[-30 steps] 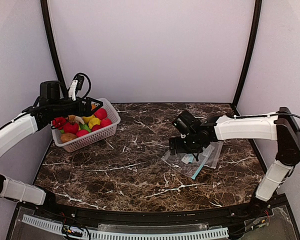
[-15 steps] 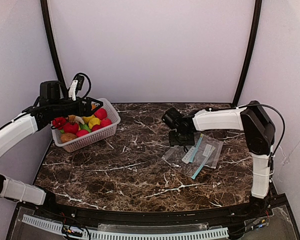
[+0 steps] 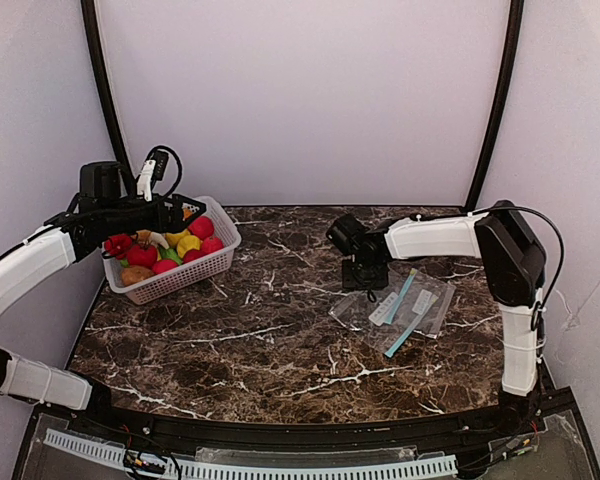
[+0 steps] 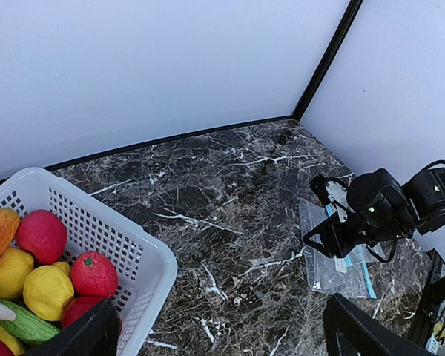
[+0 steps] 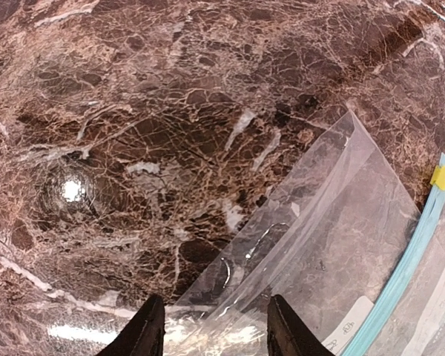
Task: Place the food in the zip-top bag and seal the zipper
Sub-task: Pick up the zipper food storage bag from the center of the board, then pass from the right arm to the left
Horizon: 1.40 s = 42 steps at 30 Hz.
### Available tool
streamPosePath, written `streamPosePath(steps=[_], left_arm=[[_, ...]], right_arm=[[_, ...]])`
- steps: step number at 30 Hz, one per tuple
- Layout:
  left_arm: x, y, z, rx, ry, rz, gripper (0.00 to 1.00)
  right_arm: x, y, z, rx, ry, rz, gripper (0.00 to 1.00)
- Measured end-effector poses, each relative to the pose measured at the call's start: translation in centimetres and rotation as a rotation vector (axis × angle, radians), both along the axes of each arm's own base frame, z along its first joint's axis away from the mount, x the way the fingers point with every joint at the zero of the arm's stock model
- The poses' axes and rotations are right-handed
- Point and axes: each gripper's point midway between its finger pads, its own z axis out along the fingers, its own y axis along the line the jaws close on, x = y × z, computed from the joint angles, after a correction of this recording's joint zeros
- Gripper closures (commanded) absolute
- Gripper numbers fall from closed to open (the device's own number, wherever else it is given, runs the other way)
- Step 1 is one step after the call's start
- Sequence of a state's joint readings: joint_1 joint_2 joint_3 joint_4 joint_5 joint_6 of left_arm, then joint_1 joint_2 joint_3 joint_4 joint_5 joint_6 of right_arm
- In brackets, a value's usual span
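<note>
The food (image 3: 170, 250) is a pile of red, yellow, green and orange toy fruits lying in the white lattice basket (image 3: 180, 281) at the left. My left gripper (image 3: 175, 215) hovers over that pile, open and empty. In the left wrist view the food (image 4: 44, 259) fills the basket (image 4: 126, 237) below its spread fingers (image 4: 363, 330). The clear zip-top bag (image 3: 405, 312) with its blue zipper lies flat at the right. My right gripper (image 3: 365, 276) is low at the bag's far left corner. In the right wrist view the bag's corner (image 5: 341, 252) lies between its parted fingertips (image 5: 216, 330).
The dark marble table (image 3: 260, 340) stretches between basket and bag. Pale walls and black corner posts (image 3: 495, 110) close in the back and sides. A black rail (image 3: 280, 435) runs along the near edge by the arm bases.
My right arm has folded in and carried its gripper from above the bag's middle to its far left corner, and its jaws have narrowed. The left arm has not moved.
</note>
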<state>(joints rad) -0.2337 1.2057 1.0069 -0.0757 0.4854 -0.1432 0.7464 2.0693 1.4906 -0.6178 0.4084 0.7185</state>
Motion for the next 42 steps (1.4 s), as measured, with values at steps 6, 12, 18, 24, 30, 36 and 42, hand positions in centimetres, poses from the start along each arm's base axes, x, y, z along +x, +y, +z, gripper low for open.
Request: streamPosePath(steps=[6,12,18,24,30,36,42], left_arm=[[0.0,0.0,0.0,-0.001,0.001,0.001,0.04],[-0.1,-0.2,0.0,-0.004,0.005,-0.001,0.04],[-0.6,-1.3,-0.1,-0.010,0.013,-0.028,0.04],[-1.1,-3.5,-1.4,-0.021,0.066,-0.081,0.04],[-0.4,-8.2,-3.8,-0.084,0.236,-0.159,0.05],[-0.8,-13.4,-5.6,-0.189,0.385,-0.270,0.06],[-2.3,-15.2,-10.2,-0.274,0.569,-0.319,0.05]], right_arm=[[0.1,0.4,-0.1,0.027,0.003,-0.001,0.89],[0.4,0.9,-0.3,0.074,0.010,0.008,1.00],[-0.3,1.4,-0.8,0.126,0.020,0.045,1.00],[-2.8,3.8,3.9,0.279,-0.088,0.248,1.00],[-6.4,8.3,11.8,0.459,-0.324,0.507,1.00],[-9.2,11.2,12.3,0.546,-0.391,0.641,1.00],[-10.0,13.3,11.8,0.572,-0.406,0.684,1.00]])
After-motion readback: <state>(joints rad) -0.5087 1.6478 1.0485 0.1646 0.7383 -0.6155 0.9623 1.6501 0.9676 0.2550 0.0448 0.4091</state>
